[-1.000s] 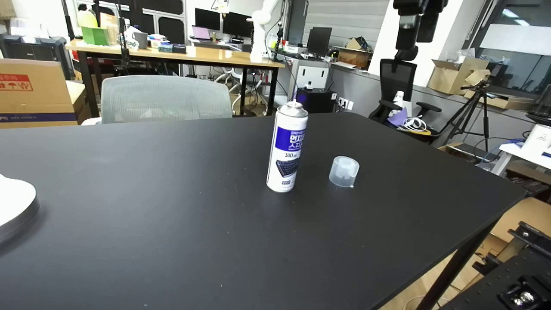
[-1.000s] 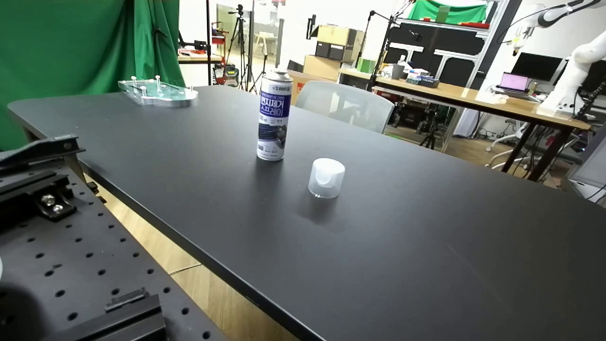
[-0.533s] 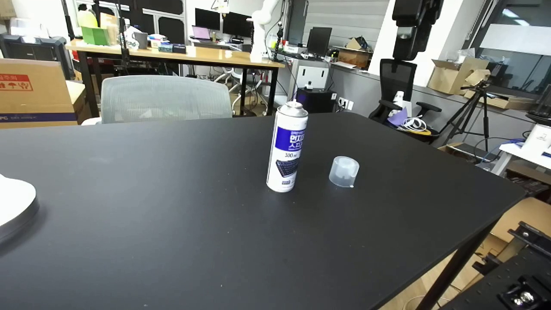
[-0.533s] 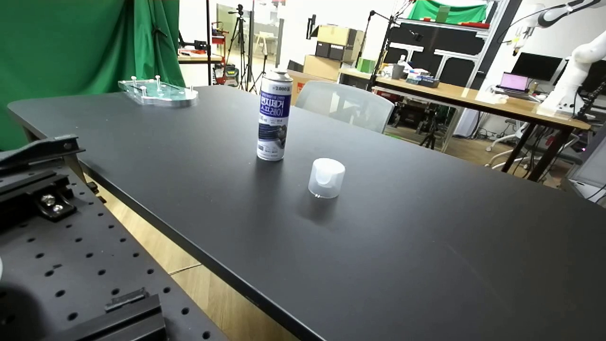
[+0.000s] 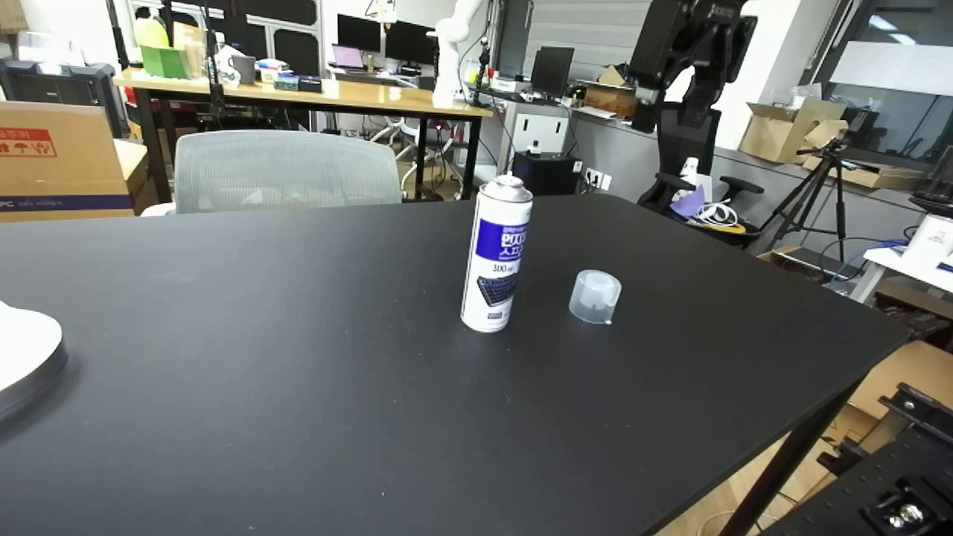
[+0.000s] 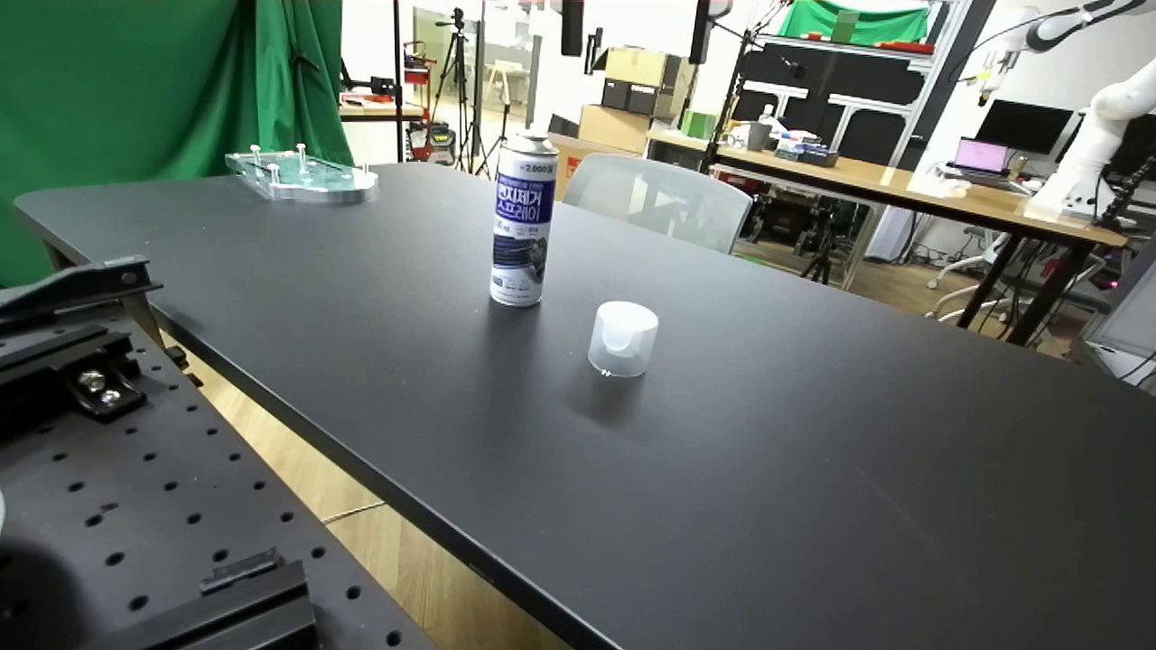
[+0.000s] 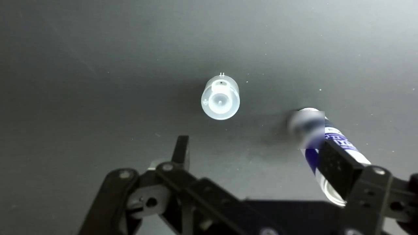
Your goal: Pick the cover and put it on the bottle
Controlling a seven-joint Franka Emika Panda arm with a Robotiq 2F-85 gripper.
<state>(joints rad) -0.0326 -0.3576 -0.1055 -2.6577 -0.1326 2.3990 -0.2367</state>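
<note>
The cover, a translucent short cap, stands closed end up on the dark table in both exterior views (image 5: 595, 296) (image 6: 623, 341). It shows in the upper middle of the wrist view (image 7: 219, 101). The bottle, a white can with a blue label, stands upright beside it in both exterior views (image 5: 497, 257) (image 6: 522, 217). It is partly behind a finger at the right of the wrist view (image 7: 343, 141). My gripper (image 7: 255, 143) is open and empty. It is high above the table in both exterior views (image 5: 670, 119) (image 6: 636, 50), touching neither thing.
The dark table (image 5: 298, 417) has its edge near the perforated black mount (image 6: 181, 487). A clear plate with posts (image 6: 307, 176) lies at the table's far end. A white rounded object (image 5: 26, 350) is at the table's left. A grey chair (image 5: 287, 171) stands behind the table.
My gripper has turned and moved left in an exterior view, so its two fingers now show apart. Its fingertips have come into the top of an exterior view. The cover and bottle have not moved.
</note>
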